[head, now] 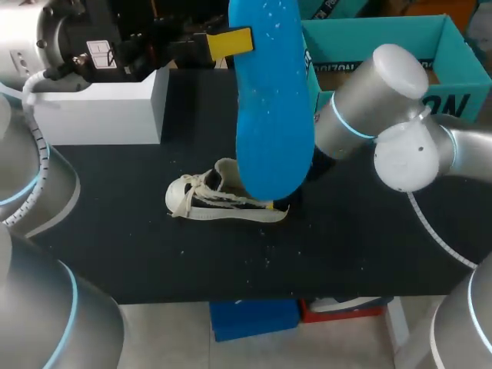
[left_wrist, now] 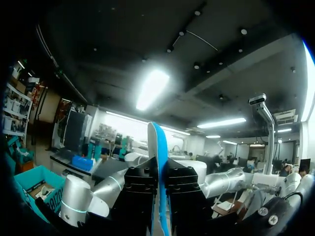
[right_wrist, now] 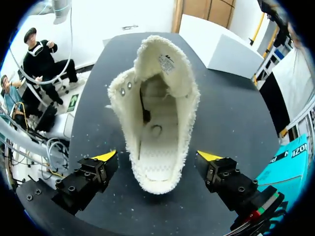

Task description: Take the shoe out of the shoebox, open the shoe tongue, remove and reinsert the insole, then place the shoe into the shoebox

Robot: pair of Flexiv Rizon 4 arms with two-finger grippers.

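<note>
Black tabletop, white box at far left

The left gripper, raised above the cream fleecy lace-up shoe, is clamped on a flat blue foam insole. The right gripper hangs at the shoe's heel, fingers spread either side, clear of it.

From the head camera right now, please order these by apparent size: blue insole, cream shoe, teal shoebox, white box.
1. teal shoebox, partly hidden by the right arm
2. blue insole, almost equal; it is held high, near the camera, so this rank is unsure
3. white box
4. cream shoe
</note>
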